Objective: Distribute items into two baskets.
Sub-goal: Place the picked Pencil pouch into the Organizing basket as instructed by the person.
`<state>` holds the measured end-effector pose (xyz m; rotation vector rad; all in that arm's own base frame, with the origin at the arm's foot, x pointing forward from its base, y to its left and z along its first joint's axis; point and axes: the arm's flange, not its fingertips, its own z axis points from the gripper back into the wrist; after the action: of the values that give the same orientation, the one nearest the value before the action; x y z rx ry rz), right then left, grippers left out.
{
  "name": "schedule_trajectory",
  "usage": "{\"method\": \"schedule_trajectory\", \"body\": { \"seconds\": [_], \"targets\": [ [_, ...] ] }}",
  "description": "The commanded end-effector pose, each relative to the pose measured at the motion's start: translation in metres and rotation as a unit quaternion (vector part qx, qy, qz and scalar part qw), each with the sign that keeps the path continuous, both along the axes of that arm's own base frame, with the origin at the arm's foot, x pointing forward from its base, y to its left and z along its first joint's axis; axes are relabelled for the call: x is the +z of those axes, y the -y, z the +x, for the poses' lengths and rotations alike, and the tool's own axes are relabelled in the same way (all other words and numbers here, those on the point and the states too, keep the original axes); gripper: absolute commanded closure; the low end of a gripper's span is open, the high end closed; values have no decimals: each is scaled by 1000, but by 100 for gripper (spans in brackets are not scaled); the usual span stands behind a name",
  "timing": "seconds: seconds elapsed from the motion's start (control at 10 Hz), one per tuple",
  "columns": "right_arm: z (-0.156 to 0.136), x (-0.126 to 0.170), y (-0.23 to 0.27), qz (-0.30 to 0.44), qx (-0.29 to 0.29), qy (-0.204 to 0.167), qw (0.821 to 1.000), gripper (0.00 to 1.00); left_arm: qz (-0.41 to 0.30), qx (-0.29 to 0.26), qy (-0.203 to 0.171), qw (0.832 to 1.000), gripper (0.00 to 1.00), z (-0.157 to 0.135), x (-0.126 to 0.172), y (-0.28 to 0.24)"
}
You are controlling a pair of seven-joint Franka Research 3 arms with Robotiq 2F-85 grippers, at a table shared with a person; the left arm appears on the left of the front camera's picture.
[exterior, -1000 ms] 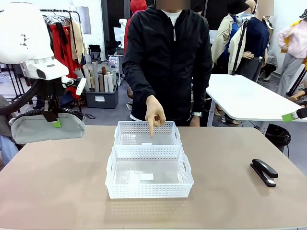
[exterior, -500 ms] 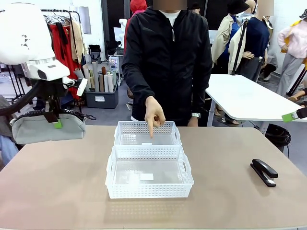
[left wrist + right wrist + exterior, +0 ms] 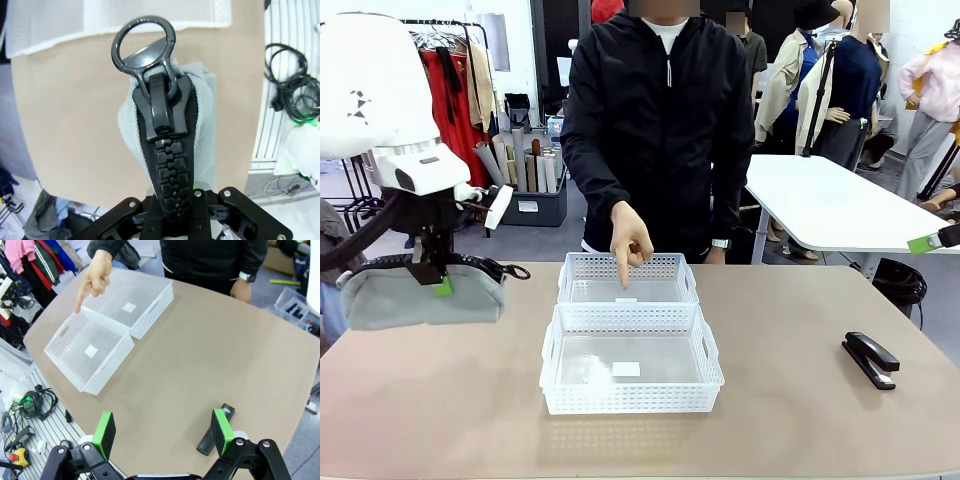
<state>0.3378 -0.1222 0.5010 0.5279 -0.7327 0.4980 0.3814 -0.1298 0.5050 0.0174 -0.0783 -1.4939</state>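
My left gripper (image 3: 439, 283) pinches the pouch (image 3: 415, 300) aloft; my right gripper (image 3: 163, 427) gapes wide above the stapler (image 3: 206, 442); a hand (image 3: 628, 236) points into the far basket (image 3: 665, 264).

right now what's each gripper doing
Left gripper: shut on the grey zipper pouch, held above the table.
Right gripper: open, holding nothing.

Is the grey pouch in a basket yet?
Out. The pouch hangs from the shut left gripper over the left side of the table, well clear of the near basket and the far basket.
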Motion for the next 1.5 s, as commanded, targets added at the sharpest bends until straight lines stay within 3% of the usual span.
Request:
{"method": "schedule_trajectory", "body": {
  "seconds": [0.0, 0.7, 1.0, 1.4],
  "targets": [
    [-1, 1, 0, 2, 2, 3, 1000, 0, -12, 1, 3, 1000, 100, -20, -6, 14],
    [-1, 1, 0, 2, 2, 3, 1000, 0, -33, -14, -17, 999, 100, -35, -6, 91],
    [-1, 1, 0, 2, 2, 3, 1000, 0, -30, 19, -4, 999, 100, -24, -4, 125],
    [-1, 1, 0, 2, 2, 3, 1000, 0, -41, 14, 21, 999, 100, -8, -8, 166]
  ]
}}
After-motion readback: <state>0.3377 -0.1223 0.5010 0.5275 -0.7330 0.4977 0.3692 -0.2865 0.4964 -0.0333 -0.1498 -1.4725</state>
